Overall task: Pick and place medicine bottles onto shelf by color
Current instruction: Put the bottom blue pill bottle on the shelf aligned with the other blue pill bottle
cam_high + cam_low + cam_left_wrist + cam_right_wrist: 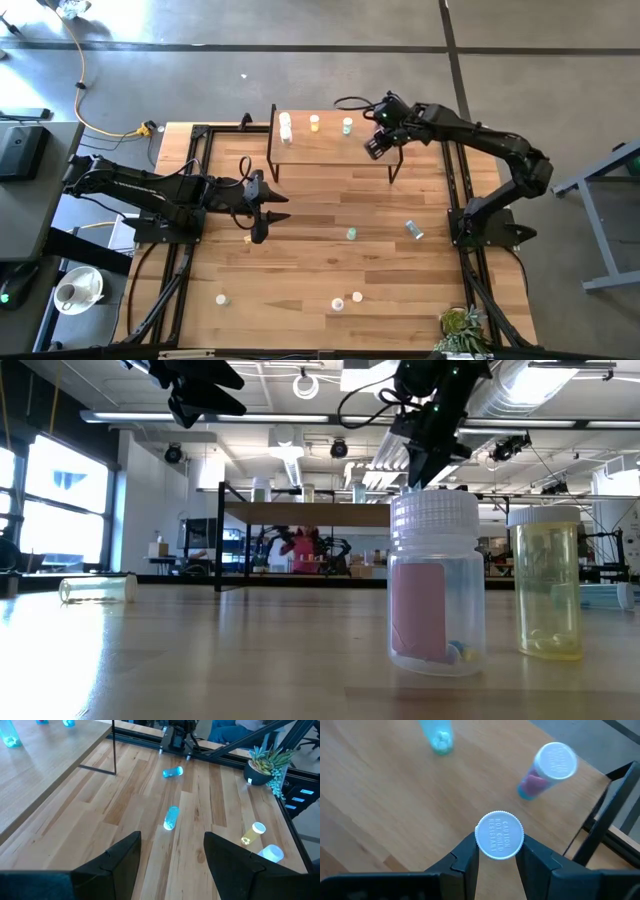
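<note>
Nearest the low camera: a clear bottle with a pink label [437, 585], white ribbed cap, standing upright on the light-wood tabletop [200, 660]; a yellow bottle [548, 582] stands just beside it. A clear bottle [97, 589] lies on its side well off to the other side.

Shelf [330, 145] sits at the table's far edge; four bottles stand along it: two white [286, 123], one orange [314, 122], one green [347, 125].

Right gripper [496, 851] hangs over the shelf's right end, fingers pinching a white-capped bottle [499, 834].

Left gripper [171, 851] hovers over the table's left-centre, fingers spread, nothing between them. Beyond it one teal bottle lies on the planks and another stands upright.

Potted plant [462, 328] at the near right corner. Room behind: open workshop, ceiling ducts, windows, grey concrete floor [300, 60].
</note>
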Available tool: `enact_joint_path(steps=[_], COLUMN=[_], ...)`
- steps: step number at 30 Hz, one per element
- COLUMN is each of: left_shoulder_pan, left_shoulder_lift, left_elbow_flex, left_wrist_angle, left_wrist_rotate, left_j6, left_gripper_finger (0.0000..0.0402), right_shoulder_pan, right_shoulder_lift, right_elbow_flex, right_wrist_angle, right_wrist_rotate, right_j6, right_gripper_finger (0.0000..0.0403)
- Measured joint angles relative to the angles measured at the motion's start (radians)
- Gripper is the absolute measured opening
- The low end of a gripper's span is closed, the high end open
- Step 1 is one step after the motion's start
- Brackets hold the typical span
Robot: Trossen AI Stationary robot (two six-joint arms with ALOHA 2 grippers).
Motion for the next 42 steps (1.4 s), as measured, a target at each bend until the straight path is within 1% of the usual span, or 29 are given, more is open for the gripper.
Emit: enact_joint_path(steps=[6, 19, 28, 31, 42], left_shoulder_pan=[0.0, 0.0, 0.0, 0.0, 0.0], left_shoulder_lift=[0.0, 0.0, 0.0, 0.0, 0.0], left_elbow_flex=[0.0, 0.0, 0.0, 0.0, 0.0], left_wrist_angle=[0.0, 0.0, 0.0, 0.001, 0.001], left_wrist_rotate=[0.0, 0.0, 0.0, 0.0, 0.0], left_j6=[0.0, 0.0, 0.0, 0.0, 0.0], left_gripper_finger=[0.0207, 0.0207, 0.0207, 0.0207, 0.0207], right_shoulder_pan=[0.0, 0.0, 0.0, 0.001, 0.005], right_shoulder_lift=[0.0, 0.003, 0.003, 0.003, 0.003], right_elbow_flex=[0.0, 0.0, 0.0, 0.0, 0.0], right_wrist_angle=[0.0, 0.0, 0.0, 0.0, 0.0], right_wrist_rotate=[0.014, 0.004, 0.004, 0.027, 0.031], right_j6=[0.0, 0.019, 0.019, 0.019, 0.009], right_gripper_finger=[0.0105, 0.0107, 0.0147, 0.0156, 0.0163])
